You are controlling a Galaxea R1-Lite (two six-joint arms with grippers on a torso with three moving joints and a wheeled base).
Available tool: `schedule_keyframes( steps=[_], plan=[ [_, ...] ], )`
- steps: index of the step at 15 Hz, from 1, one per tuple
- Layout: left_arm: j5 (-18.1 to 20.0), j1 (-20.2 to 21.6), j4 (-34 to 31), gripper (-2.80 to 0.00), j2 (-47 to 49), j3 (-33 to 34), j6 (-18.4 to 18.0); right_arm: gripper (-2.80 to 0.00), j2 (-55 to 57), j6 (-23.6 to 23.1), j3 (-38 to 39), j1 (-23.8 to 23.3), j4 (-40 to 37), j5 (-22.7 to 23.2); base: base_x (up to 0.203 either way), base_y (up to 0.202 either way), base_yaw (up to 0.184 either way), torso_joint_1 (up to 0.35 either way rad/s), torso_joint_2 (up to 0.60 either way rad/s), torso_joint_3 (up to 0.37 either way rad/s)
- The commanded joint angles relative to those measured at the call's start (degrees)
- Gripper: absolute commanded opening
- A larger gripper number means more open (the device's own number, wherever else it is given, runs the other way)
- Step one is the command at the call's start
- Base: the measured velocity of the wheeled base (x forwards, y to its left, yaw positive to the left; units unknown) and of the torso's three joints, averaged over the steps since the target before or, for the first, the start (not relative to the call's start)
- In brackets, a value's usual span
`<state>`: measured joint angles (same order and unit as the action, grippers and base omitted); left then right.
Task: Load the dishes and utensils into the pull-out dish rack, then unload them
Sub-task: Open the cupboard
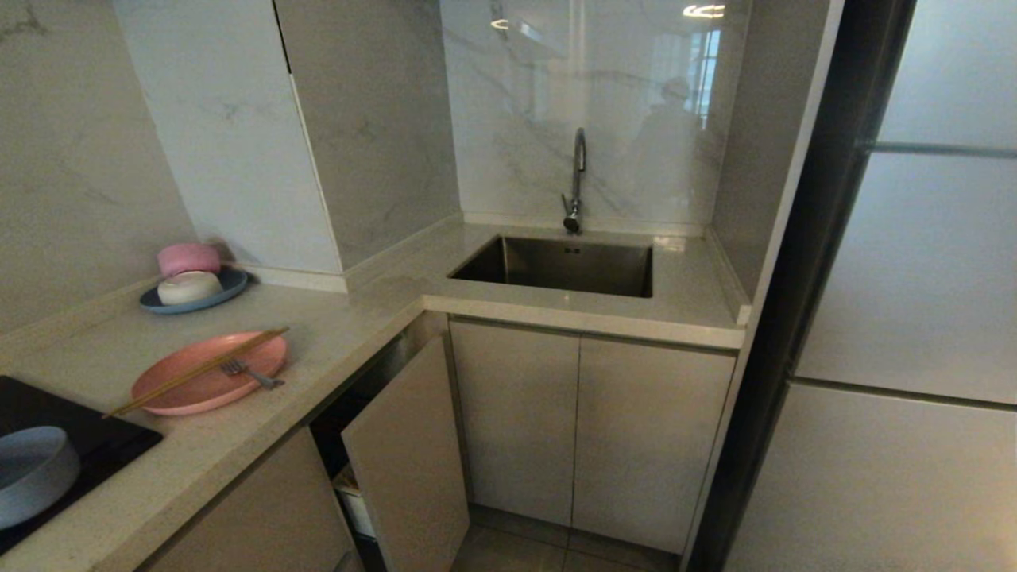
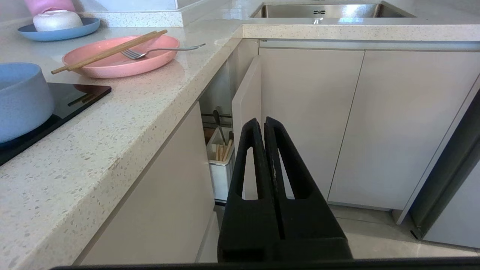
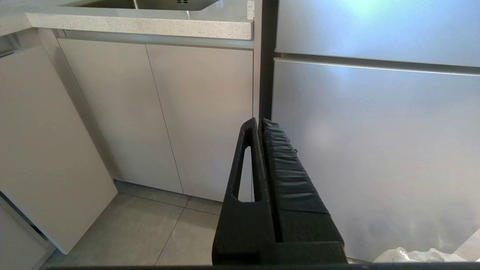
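I see the pink plate [image 1: 208, 373] on the counter [image 1: 334, 334] with the chopsticks [image 1: 199, 371] and fork [image 1: 253, 373] lying across it, and the blue-grey bowl [image 1: 32, 475] on the black cooktop [image 1: 95, 441]. The dish rack [image 2: 221, 165] sits slightly pulled out below. My left gripper [image 2: 263, 123] and right gripper [image 3: 259, 123] hang low, fingers pressed together, holding nothing.

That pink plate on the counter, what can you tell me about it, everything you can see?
The pink plate is a large, flat, round dish in matte salmon pink with a low raised rim. It sits level on the speckled countertop, next to the black cooktop. A pair of wooden chopsticks lies across it, one end jutting past the rim. A small silver fork rests with its tines on the plate and its handle over the rim. Nothing else touches it.
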<state>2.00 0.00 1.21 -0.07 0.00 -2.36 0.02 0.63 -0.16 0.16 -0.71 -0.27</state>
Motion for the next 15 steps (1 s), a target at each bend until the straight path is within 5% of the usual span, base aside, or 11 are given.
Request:
schedule_keyframes(
  steps=[1,15],
  plan=[
    [0.02,0.00,0.02,-2.80,0.07,0.35,-0.01,-2.80,0.06,0.07,-0.02,0.02,0.00,0.00,0.000,0.000,0.000,0.000,0.00,0.000],
    [0.02,0.00,0.02,-2.80,0.07,0.35,-0.01,-2.80,0.06,0.07,-0.02,0.02,0.00,0.00,0.000,0.000,0.000,0.000,0.00,0.000]
  ],
)
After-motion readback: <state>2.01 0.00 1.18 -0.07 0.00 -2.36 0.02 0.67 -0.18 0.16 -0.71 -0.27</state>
